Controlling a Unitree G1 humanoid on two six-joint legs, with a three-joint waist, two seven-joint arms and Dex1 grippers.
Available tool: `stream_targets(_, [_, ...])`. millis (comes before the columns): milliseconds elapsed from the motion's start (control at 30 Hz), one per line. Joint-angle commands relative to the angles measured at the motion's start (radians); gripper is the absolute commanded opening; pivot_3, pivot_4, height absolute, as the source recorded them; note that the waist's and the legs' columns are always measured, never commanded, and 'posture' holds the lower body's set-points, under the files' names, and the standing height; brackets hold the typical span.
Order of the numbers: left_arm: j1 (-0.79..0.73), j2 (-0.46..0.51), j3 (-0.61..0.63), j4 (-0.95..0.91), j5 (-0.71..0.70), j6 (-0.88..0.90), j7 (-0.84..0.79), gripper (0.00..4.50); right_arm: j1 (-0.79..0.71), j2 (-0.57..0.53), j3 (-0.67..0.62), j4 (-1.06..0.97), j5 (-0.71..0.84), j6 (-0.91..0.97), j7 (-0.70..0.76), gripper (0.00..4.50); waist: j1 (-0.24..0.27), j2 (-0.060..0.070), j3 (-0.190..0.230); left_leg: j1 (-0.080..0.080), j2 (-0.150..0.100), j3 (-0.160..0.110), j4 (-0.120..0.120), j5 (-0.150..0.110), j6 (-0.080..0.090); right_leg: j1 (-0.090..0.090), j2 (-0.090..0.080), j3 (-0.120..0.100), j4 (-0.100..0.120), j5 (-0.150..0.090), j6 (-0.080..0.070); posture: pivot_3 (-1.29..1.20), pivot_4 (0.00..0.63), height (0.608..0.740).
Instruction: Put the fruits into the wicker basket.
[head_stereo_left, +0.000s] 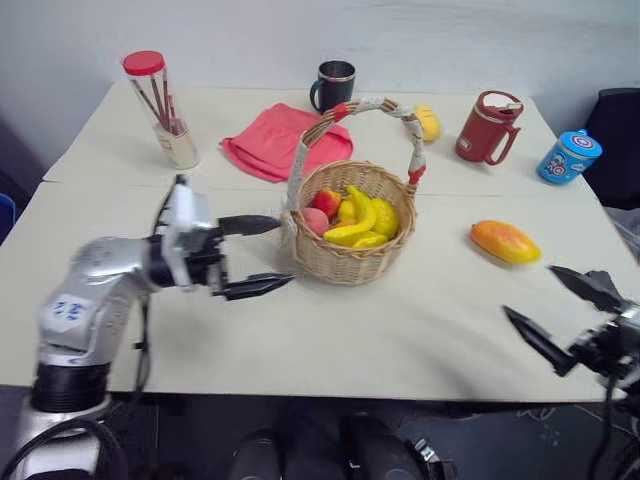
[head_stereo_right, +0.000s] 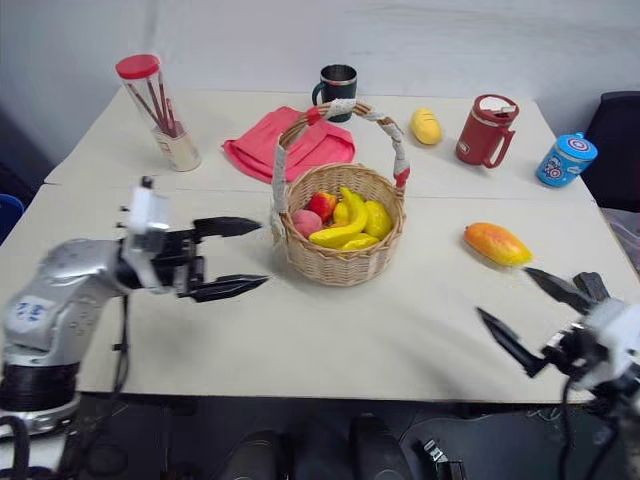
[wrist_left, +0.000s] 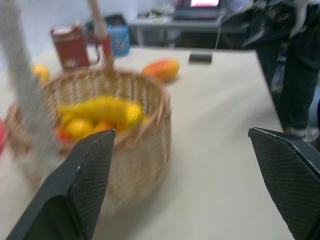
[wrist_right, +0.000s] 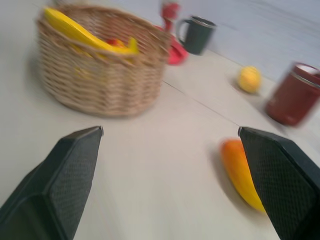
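Note:
The wicker basket (head_stereo_left: 350, 250) stands mid-table, its tall cloth-wrapped handle (head_stereo_left: 300, 160) arching over it. Inside lie a yellow banana (head_stereo_left: 358, 222), a pink-red peach (head_stereo_left: 314, 221) and other yellow and red fruit. The orange-yellow mango (head_stereo_left: 505, 241) lies on the table to the basket's right, also in the right wrist view (wrist_right: 240, 172). My left gripper (head_stereo_left: 284, 254) is open just left of the basket, holding nothing. My right gripper (head_stereo_left: 530, 292) is open near the table's front right edge, in front of the mango, holding nothing.
Behind the basket lie a red cloth (head_stereo_left: 285, 140), a black mug (head_stereo_left: 333, 85), a small yellow fruit-like thing (head_stereo_left: 427, 122), a red lidded mug (head_stereo_left: 487, 127) and a blue cup (head_stereo_left: 568, 156). A jar of sticks (head_stereo_left: 165, 110) stands back left. A flat black block (wrist_left: 200, 57) lies in front and to the right of the mango.

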Motion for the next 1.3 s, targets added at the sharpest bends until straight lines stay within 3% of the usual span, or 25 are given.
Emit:
stream_targets(33, [0.105,0.038,0.082,0.158,0.049,-0.147,-0.093,4.48,-0.012,-0.004,-0.093,0.198,-0.023,-0.104,0.017,4.5,-0.003,0.0,0.0,0.0,0.0,0.0,0.0,0.0,0.0,0.0,0.0,0.0,0.0,0.0,-0.001,0.0,0.15,0.74])
stream_targets(133, [0.169,0.055,0.09,0.155,0.063,-0.21,-0.13,4.48,-0.112,-0.068,-0.07,0.297,-0.021,-0.092,0.026,4.5,-0.016,0.0,0.001,0.0,0.0,0.001,0.0,-0.001,0.001,0.0,-0.001,0.0,-0.001,0.0,-0.001,0.0,0.15,0.74])
stream_targets(233, [0.122,0.016,0.095,0.063,0.0,-0.152,-0.054,4.48,-0.282,-0.19,0.036,0.378,-0.037,0.021,0.062,4.5,-0.024,0.003,0.003,-0.001,0.0,0.002,0.0,-0.002,0.004,0.001,-0.004,0.001,-0.004,0.004,0.0,0.0,0.15,0.74])
stream_targets(433, [0.072,-0.02,0.096,-0.067,-0.103,-0.015,0.054,4.48,-0.83,-0.354,0.32,0.697,-0.135,0.202,0.171,4.5,-0.026,0.009,0.004,-0.001,0.002,0.002,-0.001,-0.001,0.002,-0.001,0.0,0.001,-0.004,0.005,0.0,0.0,0.15,0.74])
stream_targets(533, [0.069,-0.041,0.08,-0.143,-0.147,0.05,0.114,4.48,-1.264,-0.34,0.604,1.016,-0.391,0.314,0.219,4.5,-0.041,0.012,0.008,-0.005,0.003,0.005,0.0,0.002,-0.003,-0.007,0.001,0.004,-0.002,0.004,-0.001,0.0,0.15,0.74])
stream_targets(633, [0.064,-0.061,0.055,-0.193,-0.158,0.076,0.148,4.48,-1.461,-0.287,0.713,1.242,-0.508,0.268,0.225,4.5,-0.042,0.012,0.008,-0.006,0.002,0.007,-0.001,0.004,-0.005,-0.01,0.001,0.007,-0.001,0.004,-0.001,0.0,0.15,0.74])
stream_targets(767, [0.047,-0.1,0.051,-0.245,-0.188,0.099,0.211,4.48,-1.571,-0.256,0.841,1.416,-0.67,0.246,0.184,4.5,-0.029,0.012,0.008,-0.01,0.002,0.005,0.0,0.003,-0.006,-0.011,0.0,0.003,-0.005,0.003,-0.001,0.0,0.15,0.74])
stream_targets(833, [0.047,-0.112,0.064,-0.283,-0.223,0.127,0.251,4.48,-1.603,-0.247,0.897,1.457,-0.725,0.283,0.282,4.5,-0.026,0.012,0.008,-0.018,0.001,0.005,0.003,0.003,-0.005,-0.016,-0.001,0.003,-0.004,0.004,0.0,0.0,0.15,0.74])
stream_targets(1033, [0.092,-0.11,0.094,-0.293,-0.247,0.138,0.289,4.48,-1.613,-0.226,0.902,1.512,-0.771,0.235,0.281,4.5,-0.033,0.012,0.008,-0.019,0.001,0.01,0.006,0.004,-0.005,-0.021,-0.001,0.004,0.003,0.005,0.002,0.0,0.15,0.74])
stream_targets(1133, [0.107,-0.104,0.111,-0.271,-0.255,0.136,0.289,4.5,-1.606,-0.23,0.894,1.512,-0.773,0.196,0.312,3.86,-0.047,0.012,0.008,-0.018,0.001,0.01,0.008,0.006,-0.007,-0.022,0.001,0.005,0.007,0.005,0.002,0.0,0.15,0.74])
stream_targets(1233, [0.125,-0.087,0.128,-0.253,-0.249,0.129,0.266,4.5,-1.62,-0.23,0.841,1.49,-0.719,0.195,0.401,2.94,-0.055,0.012,0.008,-0.017,0.001,0.01,0.012,0.006,-0.007,-0.021,0.002,0.005,0.01,0.005,0.002,0.0,0.15,0.74])
stream_targets(1300, [0.148,-0.08,0.146,-0.235,-0.244,0.123,0.254,4.5,-1.622,-0.228,0.804,1.446,-0.673,0.195,0.492,2.9,-0.061,0.013,0.008,-0.016,0.001,0.011,0.011,0.006,-0.007,-0.021,0.002,0.005,0.011,0.005,0.002,0.0,0.15,0.74])
